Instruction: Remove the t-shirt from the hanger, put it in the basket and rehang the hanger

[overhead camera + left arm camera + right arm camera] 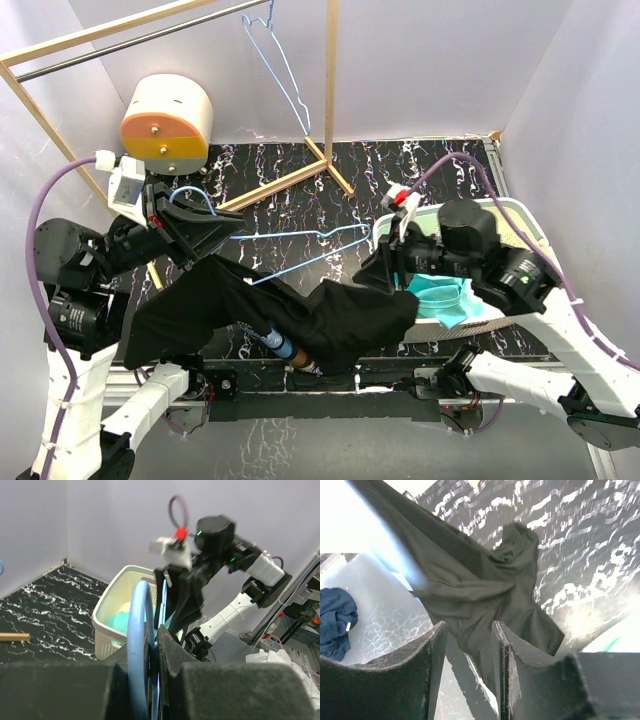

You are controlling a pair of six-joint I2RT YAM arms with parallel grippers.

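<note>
The left hand (pixel 214 232) is closed tight on the hook of the light blue hanger (pixel 310 240). In the left wrist view the hook (pixel 140 630) stands upright between the two pads (pixel 175 655), which press on it from both sides. Behind this hand and further from the arms sits a cream and orange drum (pixel 166 124). The wire body of the hanger goes out from this hand toward the right hand, above the surface (pixel 420 170). The black t-shirt (pixel 330 315) hangs below the left hand and spreads in a loose heap toward the right hand – one part of it is on the hanger's lower wire. The right hand (pixel 378 272) is at the right end of the shirt with its fingers (pixel 432 665) partly apart and nothing pinched between them – the black cloth (pixel 480 590) lies just beyond the tips. Whether they touch it, I cannot tell. Behind the right hand is a pale basket (pixel 525 215) with a teal cloth (pixel 440 295) inside.
</note>
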